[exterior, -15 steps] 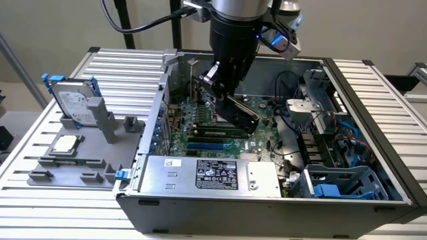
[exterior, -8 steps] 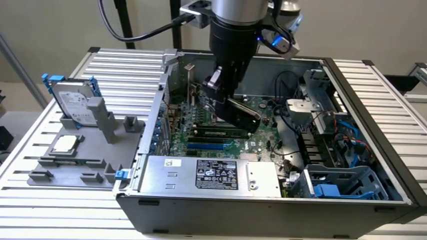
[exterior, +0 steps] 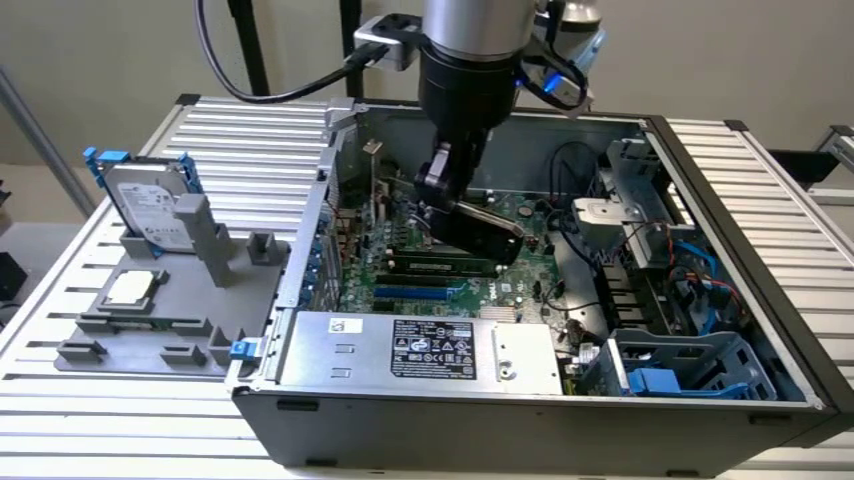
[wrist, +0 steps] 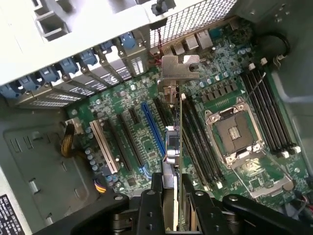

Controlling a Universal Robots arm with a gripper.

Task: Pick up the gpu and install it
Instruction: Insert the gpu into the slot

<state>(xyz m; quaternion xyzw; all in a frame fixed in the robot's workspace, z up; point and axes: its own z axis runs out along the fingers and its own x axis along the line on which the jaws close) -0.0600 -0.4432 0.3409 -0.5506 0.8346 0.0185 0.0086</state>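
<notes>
1. While your gripper [wrist: 172,186] is clamping the gpu [wrist: 173,142] edge-on above the motherboard [wrist: 142,161] inside the case [exterior: 467,430], you are holding a probably light, stiff, fragile card by its upper edge.
2. You are working in tight room: slots [wrist: 152,128] below, perforated wall [wrist: 195,19] near the bracket [wrist: 180,68].

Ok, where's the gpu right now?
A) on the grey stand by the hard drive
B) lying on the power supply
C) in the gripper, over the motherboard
C: the gripper is shut on the gpu, which hangs tilted above the motherboard.
</notes>
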